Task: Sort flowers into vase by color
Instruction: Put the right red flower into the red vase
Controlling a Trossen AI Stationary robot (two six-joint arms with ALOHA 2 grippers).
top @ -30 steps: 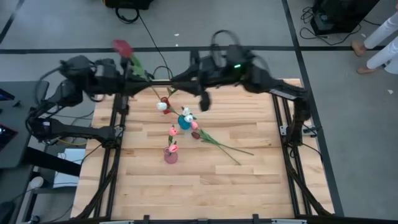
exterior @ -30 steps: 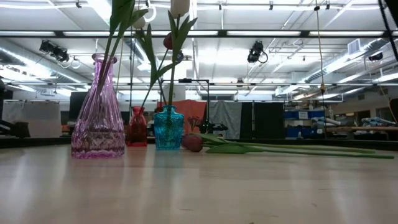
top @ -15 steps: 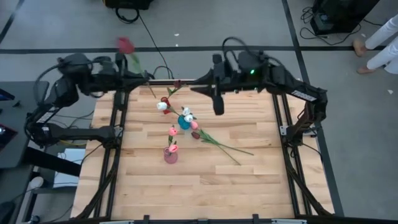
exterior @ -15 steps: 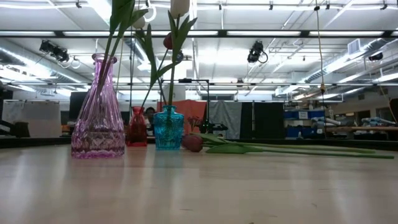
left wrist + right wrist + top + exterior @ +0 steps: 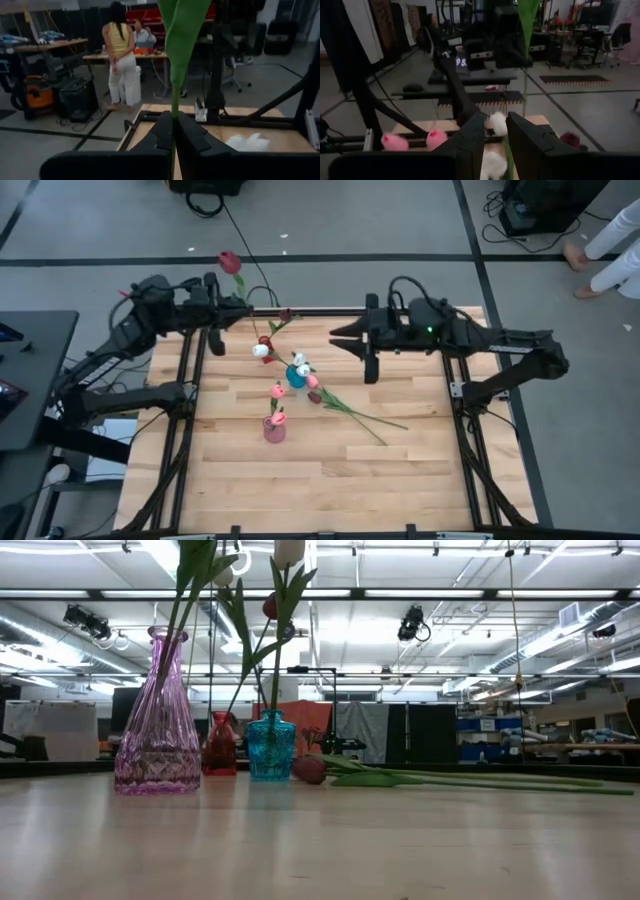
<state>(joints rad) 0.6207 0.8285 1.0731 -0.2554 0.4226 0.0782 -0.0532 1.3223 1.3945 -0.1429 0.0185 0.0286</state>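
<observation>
My left gripper (image 5: 241,303) is over the table's far left corner, shut on a dark red tulip whose bloom (image 5: 230,262) stands above it. My right gripper (image 5: 340,336) hovers open above the far middle of the table, pointing left toward the vases and touching nothing. The red vase (image 5: 266,340), blue vase (image 5: 296,376) and pink vase (image 5: 274,428) stand upright on their bases and hold tulips by their stems. Two more tulips (image 5: 350,412) lie flat on the wood right of the blue vase. The low view shows the vases (image 5: 158,715) but no gripper. My left gripper pinches the dark red tulip's thin green stem (image 5: 173,107) just below a broad leaf (image 5: 182,30), between its two fingers (image 5: 192,137). The fingers come level from the table's left and lie across the stem. The flower stands upright, lifted clear of the table.
The three vases cluster in the table's far middle. The lying stems reach toward the right near part (image 5: 400,425). Bare wood (image 5: 330,490) fills the near half. Black frame rails (image 5: 190,410) run along both sides. People stand in the room beyond the table (image 5: 122,60).
My right gripper has drawn away from the left gripper, moving toward the table's right edge and a little nearer. My left gripper has lowered the dark red tulip a little, the flower staying upright in its hold.
</observation>
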